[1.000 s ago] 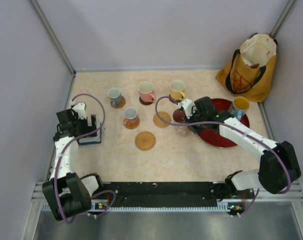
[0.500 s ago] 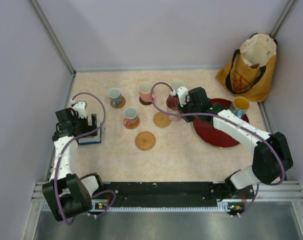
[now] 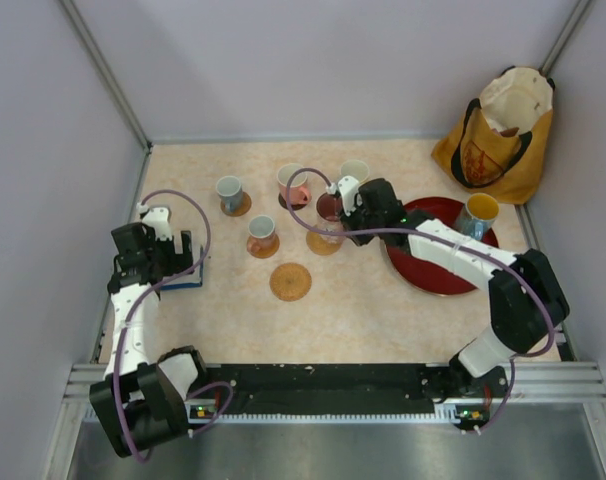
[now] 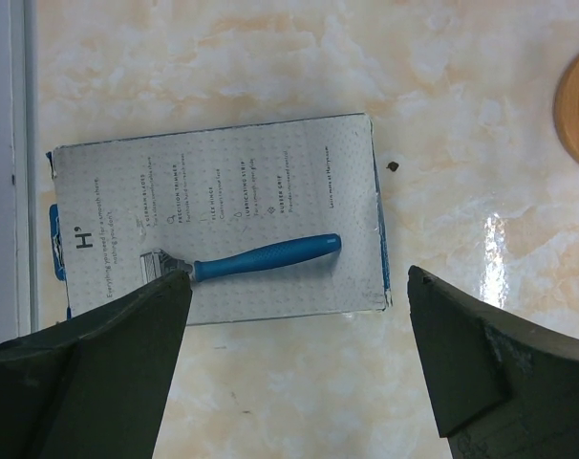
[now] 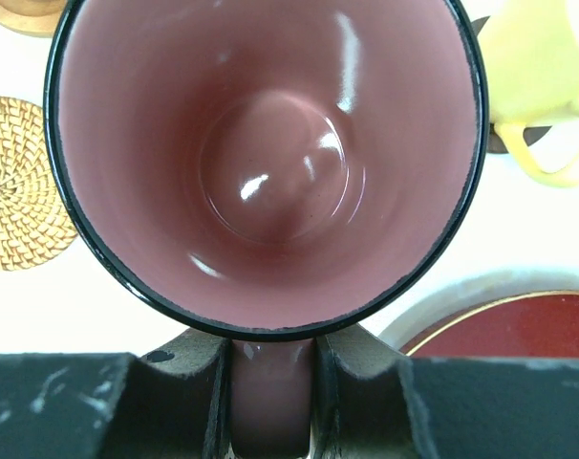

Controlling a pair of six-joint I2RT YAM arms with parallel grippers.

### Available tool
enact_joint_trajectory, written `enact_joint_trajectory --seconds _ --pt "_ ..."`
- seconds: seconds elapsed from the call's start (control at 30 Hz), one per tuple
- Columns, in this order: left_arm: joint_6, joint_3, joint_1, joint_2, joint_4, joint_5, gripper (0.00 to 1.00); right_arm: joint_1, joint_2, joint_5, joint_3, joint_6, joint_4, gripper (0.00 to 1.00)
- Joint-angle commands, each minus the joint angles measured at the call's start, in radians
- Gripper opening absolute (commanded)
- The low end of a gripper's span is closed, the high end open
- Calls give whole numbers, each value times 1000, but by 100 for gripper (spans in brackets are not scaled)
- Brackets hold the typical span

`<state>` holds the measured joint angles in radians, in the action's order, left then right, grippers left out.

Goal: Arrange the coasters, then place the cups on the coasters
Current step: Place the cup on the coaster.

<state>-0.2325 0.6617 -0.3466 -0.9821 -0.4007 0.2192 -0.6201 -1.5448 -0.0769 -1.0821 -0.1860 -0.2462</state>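
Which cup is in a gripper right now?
The pink cup with the dark rim: the right gripper pinches its handle, and none of the others is gripped.

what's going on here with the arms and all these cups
The right claw is shut on the handle of a pink mug, holding it next to a bare woven coaster. A blue-grey cup stands on a light brown coaster, a second bare coaster lies nearer the arms, and a blue cup with a yellow inside sits on the red tray. The left claw is open and hovers over a razor box, holding nothing.
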Motion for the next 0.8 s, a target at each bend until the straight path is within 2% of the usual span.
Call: enact_joint_trajectory --seconds 0.0,0.77 --pt "13 -2 -8 -1 54 2 99 -26 -6 12 -52 33 202 0" --pt "10 -4 -8 -29 62 8 99 -50 -95 57 -35 57 297 0"
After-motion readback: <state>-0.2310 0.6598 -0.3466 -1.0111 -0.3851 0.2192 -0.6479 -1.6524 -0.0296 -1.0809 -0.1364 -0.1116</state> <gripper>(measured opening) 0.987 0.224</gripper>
